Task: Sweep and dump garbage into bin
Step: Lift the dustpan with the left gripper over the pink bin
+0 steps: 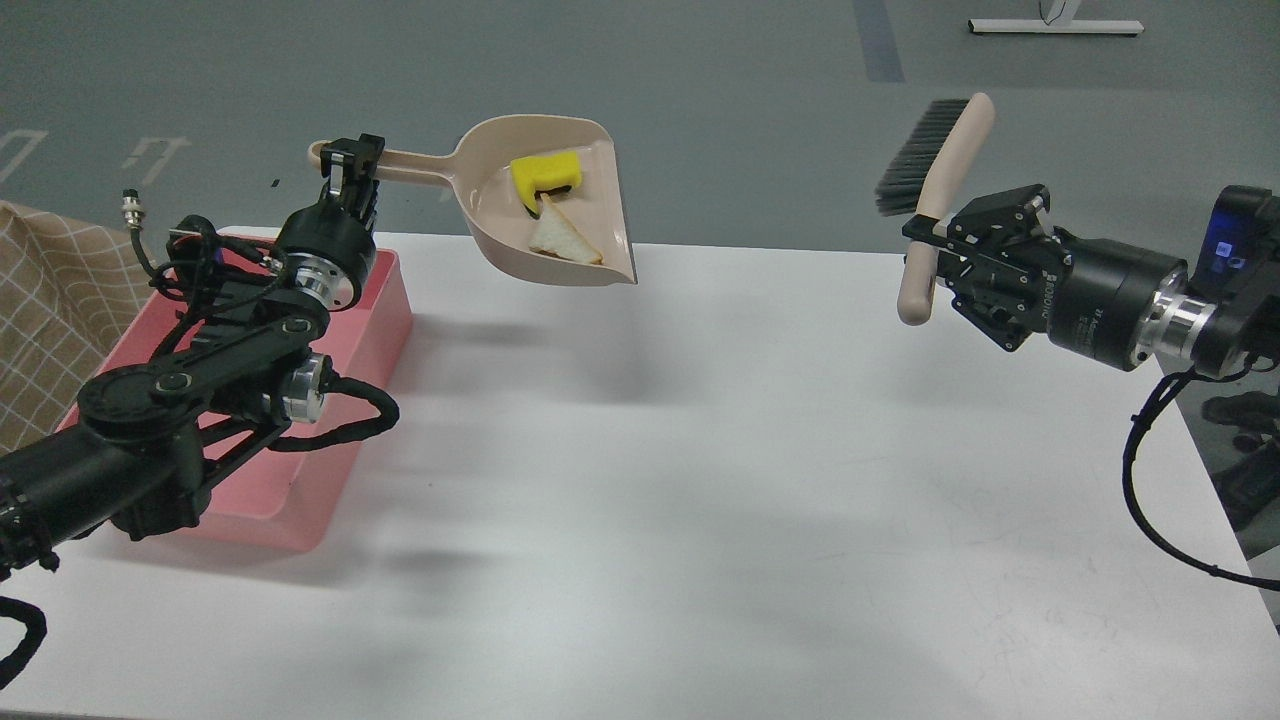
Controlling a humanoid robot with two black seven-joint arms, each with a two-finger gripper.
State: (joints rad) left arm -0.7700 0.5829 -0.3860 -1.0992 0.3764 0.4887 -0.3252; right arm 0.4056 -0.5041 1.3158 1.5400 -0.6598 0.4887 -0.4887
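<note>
My left gripper (352, 165) is shut on the handle of the beige dustpan (590, 210) and holds it in the air above the table's back edge. In the pan lie the yellow sponge (545, 173) and the white bread slice (560, 240). The pink bin (375, 300) stands at the table's left, mostly hidden behind my left arm; the pan is to the right of it. My right gripper (930, 240) is shut on the handle of the beige brush (935, 170), bristles up, at the right.
The white table (700, 480) fills the middle and front. A checked beige cloth (50, 290) shows at the far left, beyond the bin. Grey floor lies behind the table.
</note>
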